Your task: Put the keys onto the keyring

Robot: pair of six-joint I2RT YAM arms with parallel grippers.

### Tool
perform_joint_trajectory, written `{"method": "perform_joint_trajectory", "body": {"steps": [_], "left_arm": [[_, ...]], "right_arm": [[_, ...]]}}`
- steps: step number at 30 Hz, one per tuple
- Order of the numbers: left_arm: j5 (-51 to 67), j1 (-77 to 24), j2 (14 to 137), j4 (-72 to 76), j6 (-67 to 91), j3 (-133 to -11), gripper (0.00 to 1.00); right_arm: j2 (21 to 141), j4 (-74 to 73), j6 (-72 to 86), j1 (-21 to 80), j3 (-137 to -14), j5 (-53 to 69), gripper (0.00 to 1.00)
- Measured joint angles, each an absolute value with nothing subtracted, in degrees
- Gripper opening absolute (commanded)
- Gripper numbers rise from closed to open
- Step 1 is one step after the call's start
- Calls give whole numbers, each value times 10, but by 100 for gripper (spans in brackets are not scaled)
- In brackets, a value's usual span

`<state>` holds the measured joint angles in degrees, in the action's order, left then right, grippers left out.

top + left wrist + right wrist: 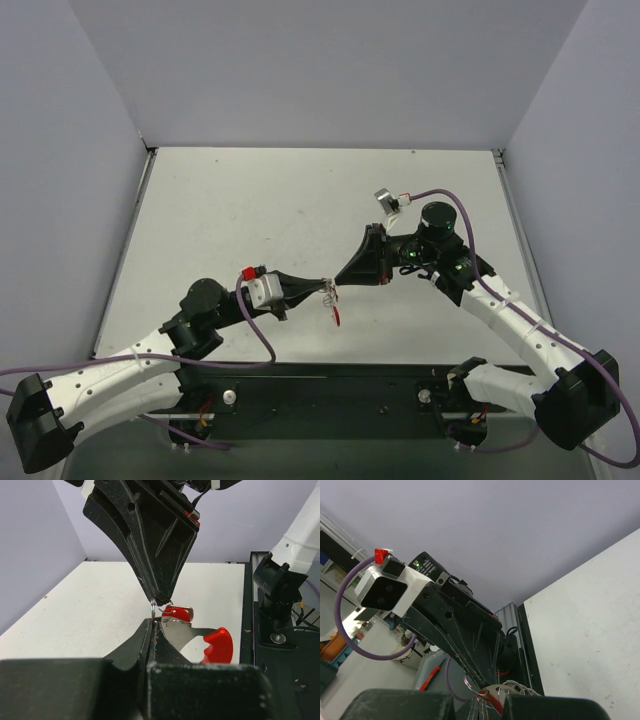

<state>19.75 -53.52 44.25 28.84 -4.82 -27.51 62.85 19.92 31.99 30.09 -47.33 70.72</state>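
Both grippers meet tip to tip above the table's middle front. My left gripper (322, 287) (151, 623) is shut, and the thin wire of the keyring (152, 611) (472, 681) sticks up from between its tips. A key with a silver blade and a red head (218, 645) (336, 315) hangs beside its right finger, with wire across the blade. My right gripper (340, 281) (482, 711) is shut and reaches the ring from the side. A second red-headed key (177, 613) (492, 703) sits at its tips. Exactly how the pieces interlock is hidden.
The white table (250, 220) lies below the raised grippers. Grey walls (330, 70) close off the back and sides. A black base rail (330, 385) carrying both arm mounts runs along the near edge.
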Motion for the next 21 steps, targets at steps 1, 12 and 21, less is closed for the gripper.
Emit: {"method": "perform_joint_trajectory", "body": {"steps": [1, 12, 21], "left_arm": [[197, -535, 442, 288, -49, -275, 0], [197, -535, 435, 284, -50, -274, 0], [199, -535, 409, 284, -50, -274, 0]], "right_arm": [[628, 200, 321, 301, -473, 708, 0], [628, 203, 328, 301, -473, 710, 0], [633, 202, 327, 301, -473, 710, 0]]}}
